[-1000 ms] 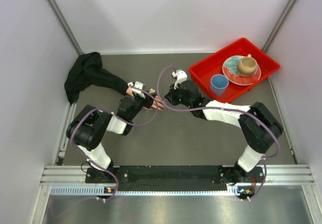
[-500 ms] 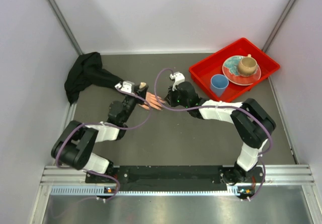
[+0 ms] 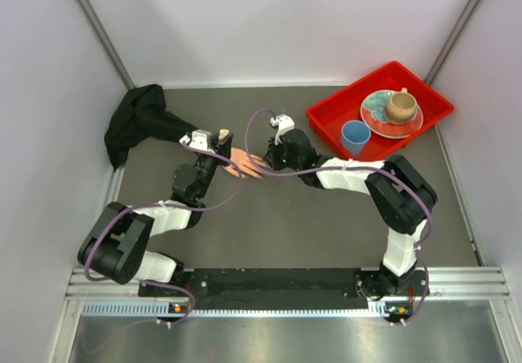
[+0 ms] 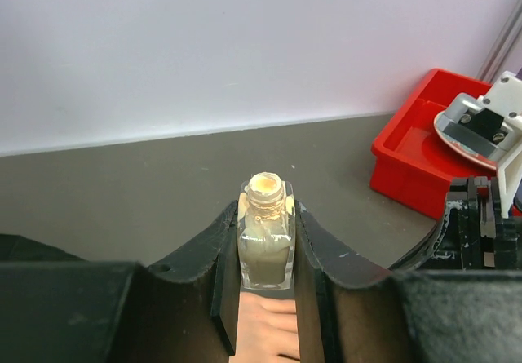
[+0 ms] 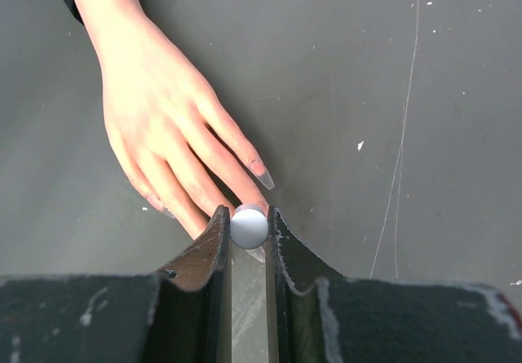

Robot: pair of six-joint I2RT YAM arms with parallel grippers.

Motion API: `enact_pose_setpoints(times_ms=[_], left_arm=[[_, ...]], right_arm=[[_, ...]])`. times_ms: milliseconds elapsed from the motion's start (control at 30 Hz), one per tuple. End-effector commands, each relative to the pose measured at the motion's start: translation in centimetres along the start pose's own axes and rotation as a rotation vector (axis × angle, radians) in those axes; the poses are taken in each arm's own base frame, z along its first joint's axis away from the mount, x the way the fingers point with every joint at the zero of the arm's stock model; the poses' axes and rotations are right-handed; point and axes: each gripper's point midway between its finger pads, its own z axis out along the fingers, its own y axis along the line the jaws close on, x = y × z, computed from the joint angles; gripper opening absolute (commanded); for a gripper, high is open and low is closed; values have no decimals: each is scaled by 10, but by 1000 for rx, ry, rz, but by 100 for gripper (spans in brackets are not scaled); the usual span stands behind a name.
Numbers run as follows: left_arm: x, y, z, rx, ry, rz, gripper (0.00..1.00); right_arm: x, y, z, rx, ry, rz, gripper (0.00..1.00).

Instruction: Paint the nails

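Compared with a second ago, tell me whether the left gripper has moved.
Yes. The left gripper, holding the bottle, has shifted left, away from the red tray and toward the black sleeve.

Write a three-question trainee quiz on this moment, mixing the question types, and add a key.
1. True or false: the bottle clamped in the left gripper has its cap on.
2. Multiple choice: the right gripper is shut on A) a spoon, B) a white round-topped cap, C) a sponge.
3. Short answer: what lies on the table just ahead of the right gripper's tips in its wrist view?

Key: 1. False, the threaded neck is open. 2. B. 3. The fingers of the mannequin hand.
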Motion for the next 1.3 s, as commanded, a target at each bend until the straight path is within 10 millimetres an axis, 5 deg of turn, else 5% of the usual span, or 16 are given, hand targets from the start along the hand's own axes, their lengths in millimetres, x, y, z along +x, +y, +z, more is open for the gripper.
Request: enact_pose_setpoints(times_ms=[0,1267], left_arm=[[-21,5,3,-28,-61,14,0],[-10,1,8,-2,-35,-1,0]], right_arm=[[-27,7,7,-23,-61,-11,0],[-23,-1,12,17,-46,-15,0]])
